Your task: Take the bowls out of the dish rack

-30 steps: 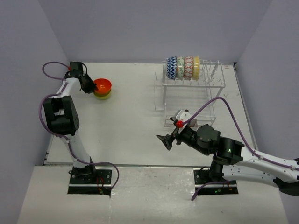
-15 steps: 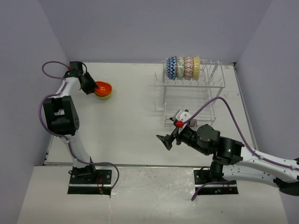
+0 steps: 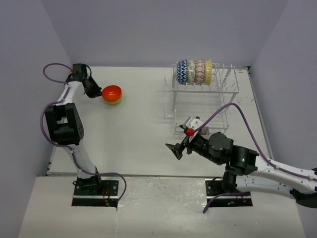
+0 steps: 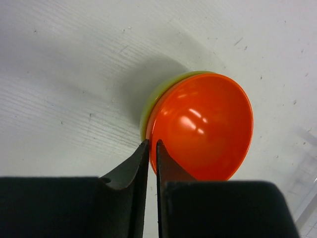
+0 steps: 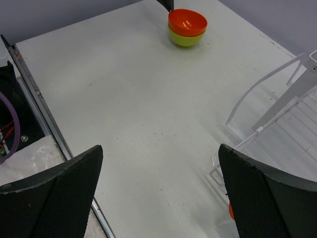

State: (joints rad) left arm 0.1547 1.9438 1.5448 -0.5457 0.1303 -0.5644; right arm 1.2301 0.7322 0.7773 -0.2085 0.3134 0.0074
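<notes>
Far left: orange bowl (image 3: 112, 91) now nested in lime bowl (image 3: 114, 101); left gripper (image 4: 152, 145) at the orange rim, jaws together; right gripper (image 5: 158, 156) wide apart; four bowls (image 3: 194, 72) remain in rack (image 3: 225, 85).

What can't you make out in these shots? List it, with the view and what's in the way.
- Lime-green bowl: inside hidden in every view by the orange bowl nested in it.
- Left gripper: left wrist view, tips close together at the orange rim; pinching it or not, unclear.
- Dish rack: right wrist view, cut off by the right edge; its bowls show only from above, small.
</notes>
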